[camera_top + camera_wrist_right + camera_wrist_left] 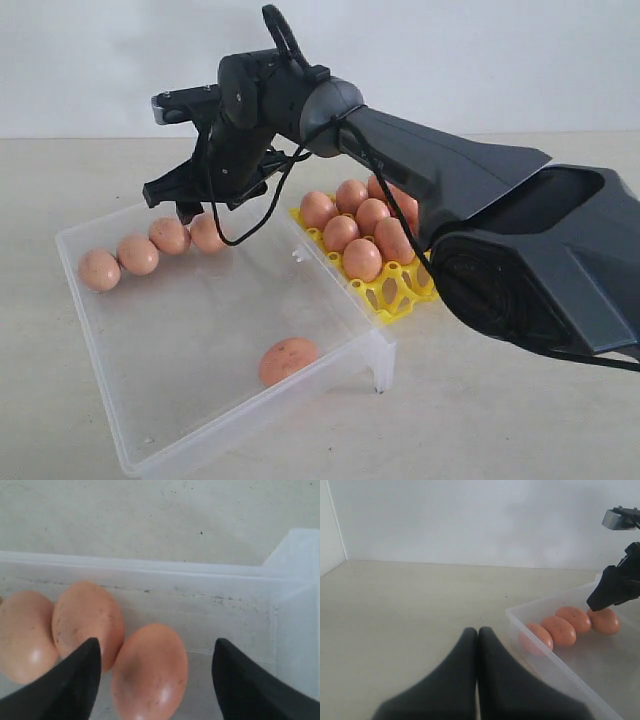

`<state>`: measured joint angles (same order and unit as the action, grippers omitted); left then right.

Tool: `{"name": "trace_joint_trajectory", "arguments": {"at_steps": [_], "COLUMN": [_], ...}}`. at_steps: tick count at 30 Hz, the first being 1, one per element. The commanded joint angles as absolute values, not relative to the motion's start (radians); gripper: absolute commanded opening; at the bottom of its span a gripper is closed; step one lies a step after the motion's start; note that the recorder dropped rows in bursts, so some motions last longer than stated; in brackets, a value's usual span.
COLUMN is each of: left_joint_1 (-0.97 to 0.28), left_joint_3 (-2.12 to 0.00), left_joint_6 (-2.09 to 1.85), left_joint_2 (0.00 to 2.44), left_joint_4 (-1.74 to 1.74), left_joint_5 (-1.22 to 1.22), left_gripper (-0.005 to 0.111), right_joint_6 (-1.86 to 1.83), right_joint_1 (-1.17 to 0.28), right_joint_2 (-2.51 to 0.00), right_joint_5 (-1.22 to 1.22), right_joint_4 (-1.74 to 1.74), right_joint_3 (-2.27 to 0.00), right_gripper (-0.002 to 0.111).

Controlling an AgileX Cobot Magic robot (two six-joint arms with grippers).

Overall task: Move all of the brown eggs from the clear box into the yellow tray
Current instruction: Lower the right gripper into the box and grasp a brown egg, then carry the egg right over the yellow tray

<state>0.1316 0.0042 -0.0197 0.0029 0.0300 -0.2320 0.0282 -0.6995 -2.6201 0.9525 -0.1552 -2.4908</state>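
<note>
The right claw hangs open over the clear box, its fingers spread to either side of the end egg in a row of four brown eggs lying along the box wall at 10 o'clock in the exterior view. A fifth egg lies alone near the 5 o'clock corner. At 2 o'clock, just beside the box, the yellow tray on the bench carries about eight visible eggs; the right arm covers its far side, and a black cable loops over the box. The left claw is closed, empty, outside the box
</note>
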Motion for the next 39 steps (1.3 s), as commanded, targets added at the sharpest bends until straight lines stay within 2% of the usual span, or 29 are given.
{"name": "trace_joint_trajectory", "arguments": {"at_steps": [1, 9, 11, 16, 32, 39], "left_joint_1": [0.128, 0.128, 0.128, 0.128, 0.128, 0.128], "left_joint_3": [0.000, 0.000, 0.000, 0.000, 0.000, 0.000], "left_joint_6": [-0.020, -0.020, -0.020, -0.020, -0.020, -0.020], "left_joint_2": [0.000, 0.000, 0.000, 0.000, 0.000, 0.000], "left_joint_4": [0.035, 0.035, 0.035, 0.035, 0.035, 0.035], "left_joint_5": [-0.232, -0.232, -0.232, -0.232, -0.232, -0.232], "left_gripper": [-0.004, -0.004, -0.004, -0.004, -0.004, -0.004], "right_joint_6": [0.028, 0.057, 0.058, 0.058, 0.053, -0.172], "right_joint_1": [-0.695, -0.695, -0.695, -0.695, -0.697, -0.697], "right_joint_2": [-2.641, -2.674, -2.674, -2.674, -2.462, -2.357], "right_joint_5": [0.932, 0.917, 0.915, 0.915, 0.916, 0.912], "right_joint_4": [-0.151, -0.142, -0.142, -0.142, -0.162, -0.463], "right_joint_3": [-2.497, -2.497, -2.497, -2.497, -2.497, -2.497], "right_gripper": [0.060, 0.058, 0.047, 0.000, 0.000, 0.000]}}
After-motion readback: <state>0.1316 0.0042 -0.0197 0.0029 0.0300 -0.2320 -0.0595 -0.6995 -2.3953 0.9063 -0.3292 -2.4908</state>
